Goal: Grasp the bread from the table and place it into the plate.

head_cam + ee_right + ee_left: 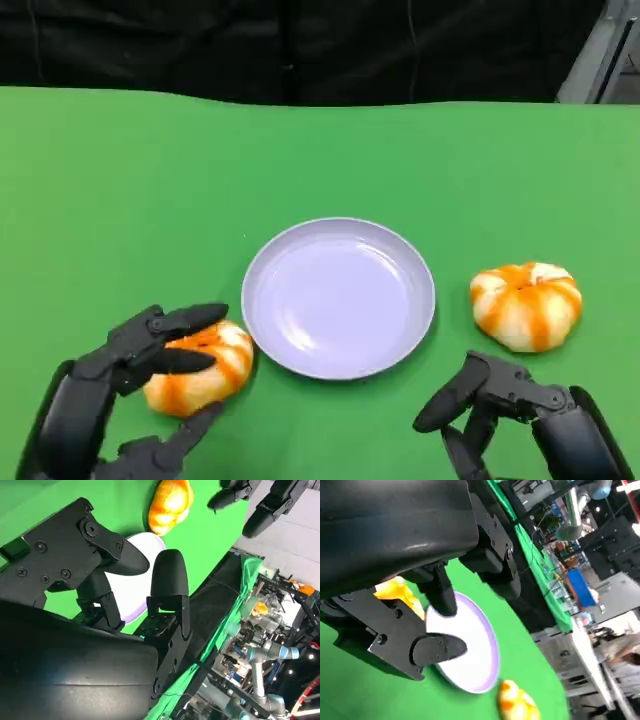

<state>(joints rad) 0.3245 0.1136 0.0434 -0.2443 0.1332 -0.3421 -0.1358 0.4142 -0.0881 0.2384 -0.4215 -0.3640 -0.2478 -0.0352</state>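
Plate (338,297) sits mid-table (120,180). One bread (196,368) lies just left of it, below the left hand's (140,385) fingers; second bread (526,304) lies right, apart. Right hand (510,405) is in front of that one.

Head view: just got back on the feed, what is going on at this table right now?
The left hand is above one bread roll beside the plate, fingers partly open; the roll is not gripped yet. The roll still sits on the green table. The plate has nothing in it. A second roll lies on the other side, with the right hand near it, holding nothing.
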